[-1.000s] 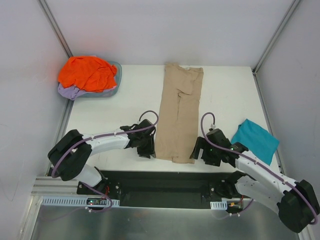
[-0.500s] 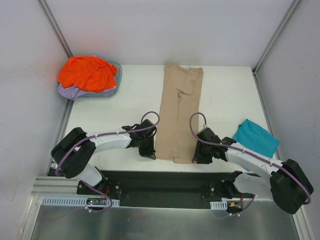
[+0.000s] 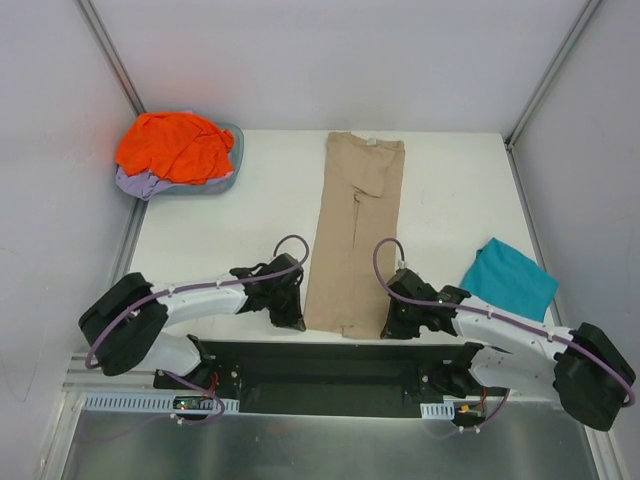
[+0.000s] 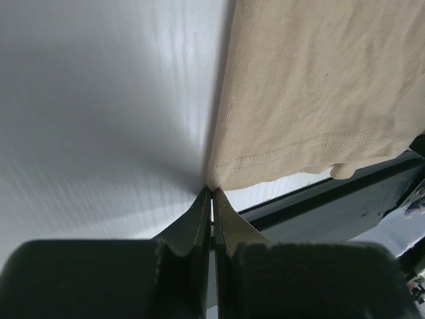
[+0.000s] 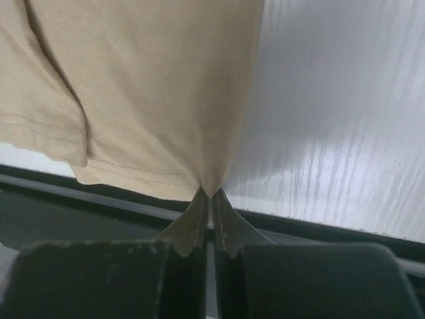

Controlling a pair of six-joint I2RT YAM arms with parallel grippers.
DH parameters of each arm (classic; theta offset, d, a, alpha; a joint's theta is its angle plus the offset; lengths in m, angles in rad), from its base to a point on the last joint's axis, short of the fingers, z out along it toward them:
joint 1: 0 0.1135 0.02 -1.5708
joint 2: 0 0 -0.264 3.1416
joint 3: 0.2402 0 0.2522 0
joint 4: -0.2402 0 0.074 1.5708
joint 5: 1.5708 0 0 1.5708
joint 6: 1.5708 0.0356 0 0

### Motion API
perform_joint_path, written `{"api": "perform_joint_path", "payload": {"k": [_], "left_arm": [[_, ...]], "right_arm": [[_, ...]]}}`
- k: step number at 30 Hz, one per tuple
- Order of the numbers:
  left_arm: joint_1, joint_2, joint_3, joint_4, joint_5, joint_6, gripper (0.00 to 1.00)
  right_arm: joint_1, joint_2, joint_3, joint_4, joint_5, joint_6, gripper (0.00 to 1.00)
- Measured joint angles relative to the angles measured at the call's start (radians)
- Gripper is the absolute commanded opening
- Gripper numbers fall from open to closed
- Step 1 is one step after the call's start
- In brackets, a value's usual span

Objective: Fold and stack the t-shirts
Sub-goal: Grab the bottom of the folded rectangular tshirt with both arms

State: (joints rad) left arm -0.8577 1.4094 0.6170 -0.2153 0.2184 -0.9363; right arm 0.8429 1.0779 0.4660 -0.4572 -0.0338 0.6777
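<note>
The left fingers [image 4: 196, 222] are closed tight, pinching the near-left hem corner of the tan t-shirt [image 3: 355, 235]. The right fingers [image 5: 192, 222] are closed on its near-right corner. The shirt lies lengthwise down the middle of the bench [image 3: 220, 240], hem at the near edge. A second ago the right fingers stood beside the hem, apparently apart. The teal t-shirt [image 3: 508, 280] stays by the right edge.

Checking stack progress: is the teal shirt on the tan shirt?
No, the teal shirt lies on the table apart from the tan shirt, to its right.
</note>
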Motion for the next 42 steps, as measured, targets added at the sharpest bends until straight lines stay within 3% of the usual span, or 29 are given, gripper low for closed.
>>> {"api": "perform_joint_path", "payload": {"k": [8, 16, 26, 42], "left_arm": [[-0.065, -0.209, -0.122, -0.031, -0.013, -0.045, 0.0], [-0.072, -0.305, -0.09, -0.054, -0.048, -0.02, 0.0], [0.0, -0.198, 0.093, -0.061, -0.087, 0.072, 0.0], [0.213, 0.048, 0.376, -0.065, -0.038, 0.266, 0.0]], "right_arm": [[0.069, -0.174, -0.039, -0.046, -0.003, 0.053, 0.01], [0.076, -0.204, 0.01, -0.084, -0.005, 0.017, 0.01], [0.053, -0.08, 0.249, -0.161, 0.077, -0.122, 0.01], [-0.21, 0.172, 0.498, -0.183, 0.055, -0.415, 0.01]]}}
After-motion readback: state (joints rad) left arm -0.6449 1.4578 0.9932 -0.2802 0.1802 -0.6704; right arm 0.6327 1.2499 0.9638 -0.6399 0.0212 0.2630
